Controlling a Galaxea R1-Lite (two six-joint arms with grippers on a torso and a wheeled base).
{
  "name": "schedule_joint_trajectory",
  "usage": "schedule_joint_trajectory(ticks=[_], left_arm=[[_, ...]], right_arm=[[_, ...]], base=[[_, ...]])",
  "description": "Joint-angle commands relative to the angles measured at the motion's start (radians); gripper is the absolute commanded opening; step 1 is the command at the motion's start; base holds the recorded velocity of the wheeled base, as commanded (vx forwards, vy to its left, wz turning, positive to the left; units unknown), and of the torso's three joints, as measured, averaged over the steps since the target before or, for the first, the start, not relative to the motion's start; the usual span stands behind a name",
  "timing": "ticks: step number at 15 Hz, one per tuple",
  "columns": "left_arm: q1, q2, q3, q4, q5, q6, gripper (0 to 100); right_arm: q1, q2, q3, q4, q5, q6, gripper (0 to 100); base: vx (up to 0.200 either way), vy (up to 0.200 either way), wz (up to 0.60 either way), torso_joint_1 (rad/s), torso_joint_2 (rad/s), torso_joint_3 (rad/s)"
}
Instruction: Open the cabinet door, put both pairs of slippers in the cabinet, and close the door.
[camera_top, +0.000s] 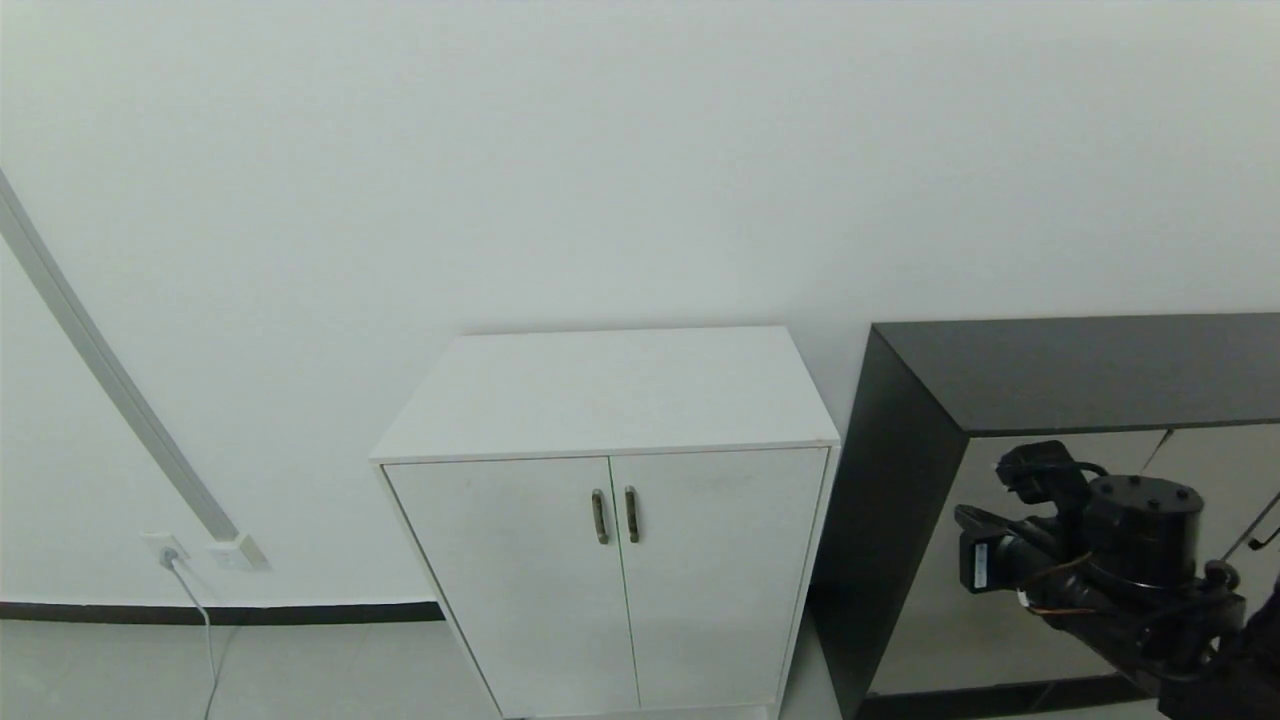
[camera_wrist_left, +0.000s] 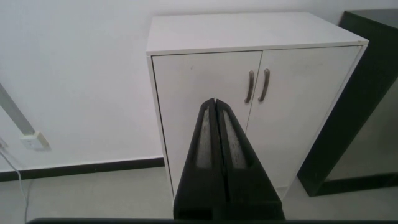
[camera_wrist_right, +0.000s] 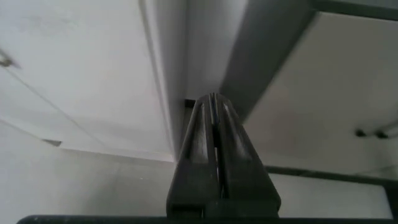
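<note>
The white cabinet (camera_top: 610, 520) stands lower centre in the head view, both doors shut. Its left handle (camera_top: 599, 516) and right handle (camera_top: 631, 514) are upright, side by side at the seam. The left gripper (camera_wrist_left: 216, 102), jaws pressed together, faces the left door head-on with the handles ahead and slightly toward the seam, so it seems the better-placed arm for the pull. The right gripper (camera_wrist_right: 213, 98), jaws likewise together, points at the gap between the cabinet's right side and the black stand (camera_top: 900, 500).
</note>
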Motion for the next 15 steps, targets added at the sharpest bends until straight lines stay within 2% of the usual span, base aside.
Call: schedule_joint_trajectory(ticks=[1,3,6,9,12,15], left_arm=[[0.000,0.001,0.000,0.000,0.000,0.000,0],[0.002,0.001,0.000,0.000,0.000,0.000,0],[0.002,0.001,0.000,0.000,0.000,0.000,0],[0.000,0.001,0.000,0.000,0.000,0.000,0],[0.000,0.001,0.000,-0.002,0.000,-0.002,0],[0.000,0.001,0.000,0.000,0.000,-0.002,0]], right_arm=[[-0.023,-0.096,0.084,-0.006,0.001,-0.004,0],[-0.023,-0.128,0.118,-0.006,-0.001,-0.004,0],[-0.043,-0.245,0.250,-0.006,-0.002,-0.006,0],[-0.069,-0.354,0.291,0.013,-0.002,0.000,0],[-0.108,-0.453,0.291,0.111,0.005,0.000,0],[-0.112,-0.616,0.291,0.289,0.008,0.002,0]], base=[[0.000,0.000,0.00,0.000,0.00,0.000],[0.000,0.000,0.00,0.000,0.00,0.000],[0.000,0.000,0.00,0.000,0.00,0.000],[0.000,0.000,0.00,0.000,0.00,0.000],[0.000,0.000,0.00,0.000,0.00,0.000],[0.000,0.000,0.00,0.000,0.00,0.000]])
